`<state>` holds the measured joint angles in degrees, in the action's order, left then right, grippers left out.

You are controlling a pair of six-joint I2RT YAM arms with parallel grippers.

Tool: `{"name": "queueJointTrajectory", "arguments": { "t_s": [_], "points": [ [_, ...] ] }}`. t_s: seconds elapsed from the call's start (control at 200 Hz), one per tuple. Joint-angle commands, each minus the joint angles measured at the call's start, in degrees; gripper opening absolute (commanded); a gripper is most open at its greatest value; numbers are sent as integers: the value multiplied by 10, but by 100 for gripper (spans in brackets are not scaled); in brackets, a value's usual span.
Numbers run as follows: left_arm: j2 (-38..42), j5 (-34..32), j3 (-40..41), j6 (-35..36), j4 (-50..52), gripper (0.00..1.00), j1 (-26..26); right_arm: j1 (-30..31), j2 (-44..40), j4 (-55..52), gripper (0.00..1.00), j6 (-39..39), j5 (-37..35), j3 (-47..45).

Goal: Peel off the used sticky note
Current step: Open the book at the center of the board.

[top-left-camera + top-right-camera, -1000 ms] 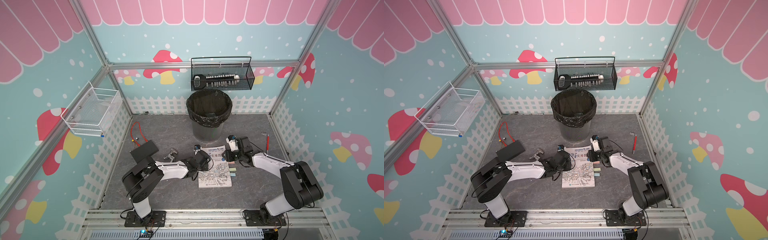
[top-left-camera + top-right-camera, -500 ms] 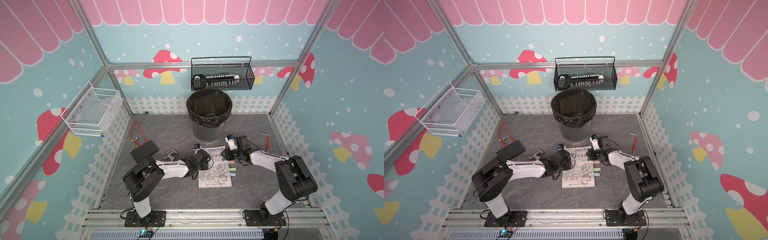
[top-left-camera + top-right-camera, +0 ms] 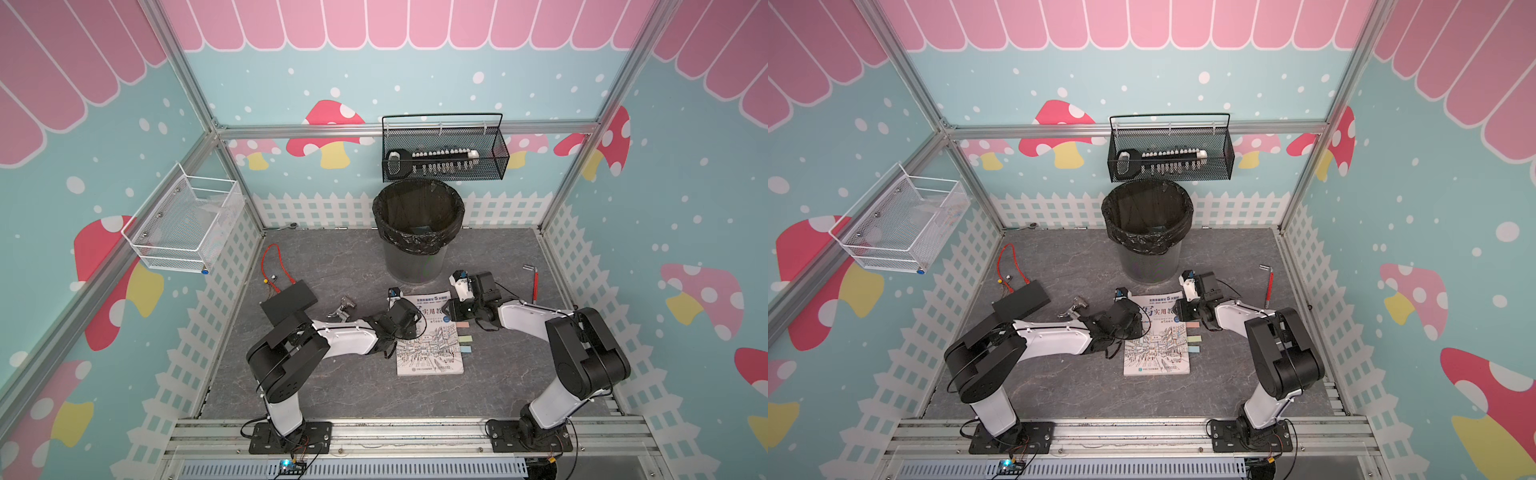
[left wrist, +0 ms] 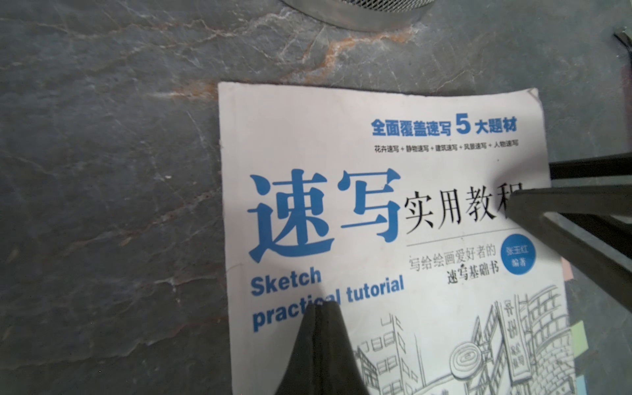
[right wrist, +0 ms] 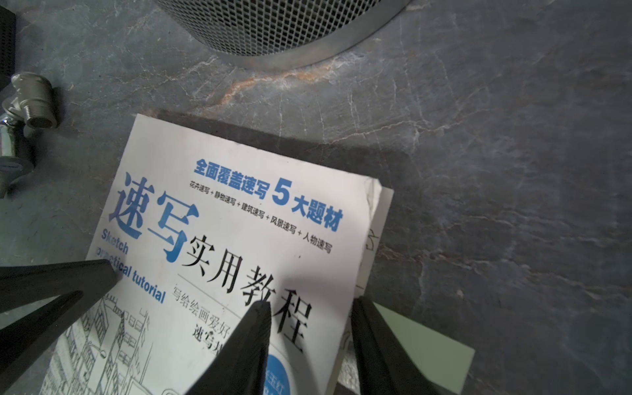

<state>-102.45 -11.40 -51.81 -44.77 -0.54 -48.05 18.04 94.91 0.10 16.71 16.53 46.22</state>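
Where the book (image 3: pixel 430 349) lay flat on the grey table (image 3: pixel 353 395), just in front of the lined bin (image 3: pixel 415 266), both arms reached in low from either side.

Left gripper (image 4: pixel 319 309): fingers pressed together into a single point, tip down on the cover towards the spine side, over the word "practical". Nothing between them.

Right gripper (image 5: pixel 309 306): fingers set partly apart, astride the book's open edge. One fingertip (image 5: pixel 260 309) sat on the cover by the title characters. Its partner stood beyond the edge, above a sticky note (image 5: pixel 427 345) jutting out from the pages. Nothing pinched. Could not tell whether that outer finger touched the note, as the finger hid the contact. The note looked pale green in the right wrist view, possibly a colour cast.

Both top views showed three tabs in a row along that edge: pink tab (image 3: pixel 462 324) nearest the right gripper, then green tab (image 3: pixel 465 338), then blue tab (image 3: pixel 466 350).

Metal fitting (image 5: pixel 32 102) lay on the table off the spine side.
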Motion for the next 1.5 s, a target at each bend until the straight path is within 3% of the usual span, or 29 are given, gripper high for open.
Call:
{"name": "queueJointTrajectory", "arguments": {
  "t_s": [0.0,0.801,1.046,1.241,1.496],
  "points": [
    [-26,-7,0,3,41,0,7,-2,10,-1,43,-5,2,13],
    [-78,9,11,13,32,0,28,-2,-21,5,42,-13,134,4],
    [-86,17,24,14,31,0,33,-2,-12,-6,43,-14,97,-5],
    [-83,22,32,12,31,0,34,-2,-17,-37,49,-9,-30,6],
    [-69,21,47,9,33,0,34,-2,1,-39,50,-8,-35,20]
  ]
}}
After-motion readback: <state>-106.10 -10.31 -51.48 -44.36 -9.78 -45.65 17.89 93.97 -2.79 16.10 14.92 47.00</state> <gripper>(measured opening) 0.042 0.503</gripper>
